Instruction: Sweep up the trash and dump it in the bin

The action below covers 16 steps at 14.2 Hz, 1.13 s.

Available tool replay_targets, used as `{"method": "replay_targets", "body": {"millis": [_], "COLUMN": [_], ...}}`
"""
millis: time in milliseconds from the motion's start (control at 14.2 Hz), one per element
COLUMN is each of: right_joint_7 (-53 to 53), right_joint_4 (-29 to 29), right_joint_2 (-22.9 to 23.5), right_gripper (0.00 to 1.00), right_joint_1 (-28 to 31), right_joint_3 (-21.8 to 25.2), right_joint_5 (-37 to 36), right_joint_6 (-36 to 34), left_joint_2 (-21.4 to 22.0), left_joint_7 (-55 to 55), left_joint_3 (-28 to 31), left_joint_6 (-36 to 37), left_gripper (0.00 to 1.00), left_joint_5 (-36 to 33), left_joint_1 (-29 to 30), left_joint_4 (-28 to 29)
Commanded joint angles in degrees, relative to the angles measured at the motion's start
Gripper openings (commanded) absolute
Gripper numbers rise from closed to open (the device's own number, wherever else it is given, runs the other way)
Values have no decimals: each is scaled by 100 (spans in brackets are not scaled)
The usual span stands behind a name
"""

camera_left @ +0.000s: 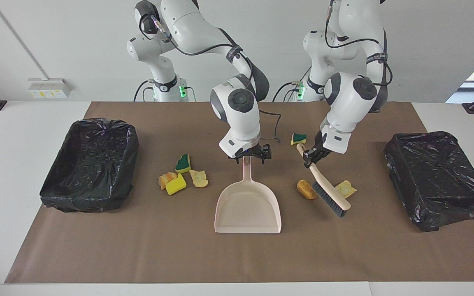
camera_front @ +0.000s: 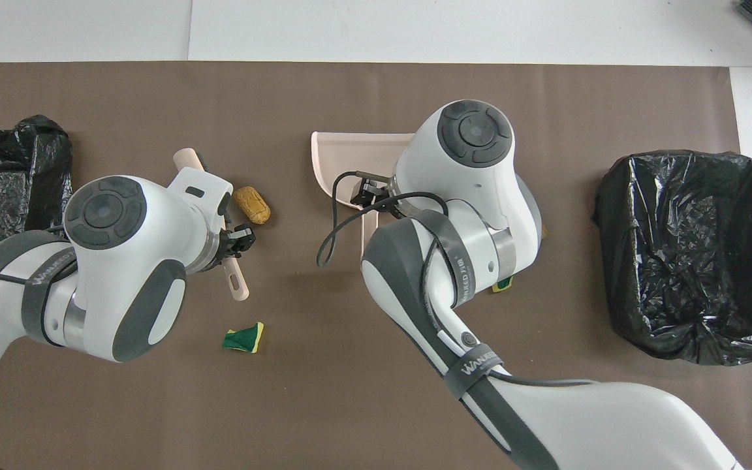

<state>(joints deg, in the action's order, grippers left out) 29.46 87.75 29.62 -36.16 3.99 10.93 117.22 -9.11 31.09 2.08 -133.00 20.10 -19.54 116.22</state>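
1. I have the left gripper (camera_left: 313, 155) clamped shut on the handle of the brush (camera_left: 326, 186). The grip sits high on the handle, so the bristle head slants down to the worktop (camera_left: 344, 255) and can work as a sweeping edge.
2. The bristles rest between the tan lump (camera_left: 306, 189) and the pale crust piece (camera_left: 345, 188), placed to drive trash toward the pan.
3. I have the right gripper (camera_left: 252, 155) spread wide just above the top of the dustpan (camera_left: 248, 205) handle. It holds nothing (contact with the handle cannot be confirmed).
4. The dustpan lies flat at mid-worktop, handle toward the robots and mouth away from them. This suits a grasp from my side, though the mouth does not face either trash group yet.
5. Trash locations:
   - two pieces at the brush head;
   - one green-backed sponge bit (camera_left: 299, 138) beside the brush handle's upper end, nearer to the robots;
   - a cluster of four (camera_left: 181, 174) between the dustpan and the bin at the right arm's end.
6. Two black-lined bins flank the mat: one (camera_left: 91, 164) at the right arm's end, one (camera_left: 438, 179) at the left arm's end. Each arm therefore has a dump point close by.
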Motion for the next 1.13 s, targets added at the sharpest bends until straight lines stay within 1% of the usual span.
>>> {"method": "replay_targets", "body": {"millis": [0,71,141,212,283,353,424,495,565,706,777,848,918,1060], "right_joint_7": [-406,-449,-459,-485,-528,-538,-486,-398,-371,-467,-720,-1175,-1562,-1899], "right_joint_4": [313,322,322,313,322,313,313,313,313,278,278,278,295,295], "right_joint_2": [-140,-132,-132,-123,-123,-123,-114,-114,-123,-123,-149,-228,-402,-745], "right_gripper": [100,100,96,84,65,31,0,0,0,0,0,0,0,0], "right_joint_1": [47,56,74,108,118,126,144,135,153,161,222,258,284,555], "right_joint_3": [-3,-3,-3,-3,-3,-3,-3,-3,-3,6,6,14,49,67], "right_joint_5": [129,129,129,129,138,155,181,225,243,173,155,138,129,138], "right_joint_6": [257,266,275,284,293,328,319,284,232,170,92,-22,-145,-478], "left_joint_2": [-205,-214,-249,-380,-503,-548,-740,-872,-917,-953,-952,-970,-987,-1092], "left_joint_7": [-768,-1033,-1261,-1438,-1553,-1554,-1545,-1528,-1510,-1484,-1484,-1492,-1492,-1510], "left_joint_3": [-112,-112,-120,-147,-243,-322,-331,-331,-331,-366,-428,-446,-446,-585], "left_joint_6": [-165,-173,-182,-269,-496,-560,-508,-429,-437,-560,-647,-674,-675,-779], "left_gripper": [0,0,0,0,0,0,0,0,0,0,0,0,0,0], "left_joint_5": [1088,1484,1749,1839,1874,1936,2119,2243,2305,2463,2472,2481,2481,2481], "left_joint_1": [370,467,521,504,504,564,591,609,635,592,591,591,583,583], "left_joint_4": [-169,-169,-169,-169,-204,-344,-772,-1046,-1144,-1180,-1180,-1180,-1180,-1198]}}
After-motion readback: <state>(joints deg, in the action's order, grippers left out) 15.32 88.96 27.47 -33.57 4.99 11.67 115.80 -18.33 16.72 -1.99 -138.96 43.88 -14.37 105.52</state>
